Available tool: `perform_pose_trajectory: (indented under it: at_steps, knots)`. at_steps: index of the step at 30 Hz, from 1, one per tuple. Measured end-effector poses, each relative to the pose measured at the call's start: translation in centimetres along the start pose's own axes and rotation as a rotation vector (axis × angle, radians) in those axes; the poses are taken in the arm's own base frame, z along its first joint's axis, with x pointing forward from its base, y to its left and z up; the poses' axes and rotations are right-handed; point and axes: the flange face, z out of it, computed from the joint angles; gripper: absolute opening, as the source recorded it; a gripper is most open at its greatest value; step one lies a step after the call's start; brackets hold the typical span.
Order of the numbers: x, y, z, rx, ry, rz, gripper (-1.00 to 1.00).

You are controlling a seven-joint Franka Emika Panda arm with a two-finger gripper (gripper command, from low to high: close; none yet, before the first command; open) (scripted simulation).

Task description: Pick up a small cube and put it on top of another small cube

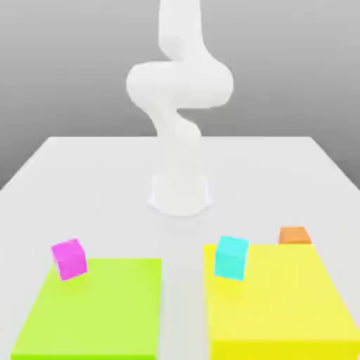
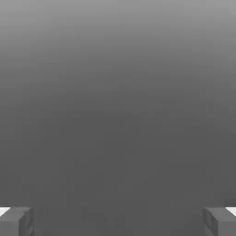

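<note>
The small orange cube (image 1: 294,235) sits on the white table just behind the far right corner of a yellow mat. At the exterior view's left, the magenta cube (image 1: 69,259) rests at the far left corner of a green mat. In the hand view my gripper (image 2: 118,221) stands open, its two grey fingertips (image 2: 16,221) far apart with nothing between them and plain grey beyond. The white arm (image 1: 179,105) rises from its base at the table's middle, well behind both cubes.
A cyan cube (image 1: 231,257) stands on the yellow mat (image 1: 281,309) near its far left corner. The green mat (image 1: 91,309) lies at the front left. The arm's base (image 1: 180,197) stands between and behind the mats on the white table (image 1: 84,183).
</note>
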Motion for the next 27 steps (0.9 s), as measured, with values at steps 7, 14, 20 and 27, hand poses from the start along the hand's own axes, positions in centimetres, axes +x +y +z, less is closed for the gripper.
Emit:
perform_pose_trajectory:
  at_steps: [7, 14, 20, 27]
  knots:
    - [-5.5, -2.6, 7.3, -0.014, -0.114, -0.409, 0.0]
    - [-11.9, -3.9, 13.4, 0.007, -0.229, -0.807, 0.0]
    - [-18.0, -4.1, 17.7, 0.053, -0.33, -1.145, 0.0]
    - [-25.5, -3.2, 21.7, 0.142, -0.445, -1.535, 0.0]
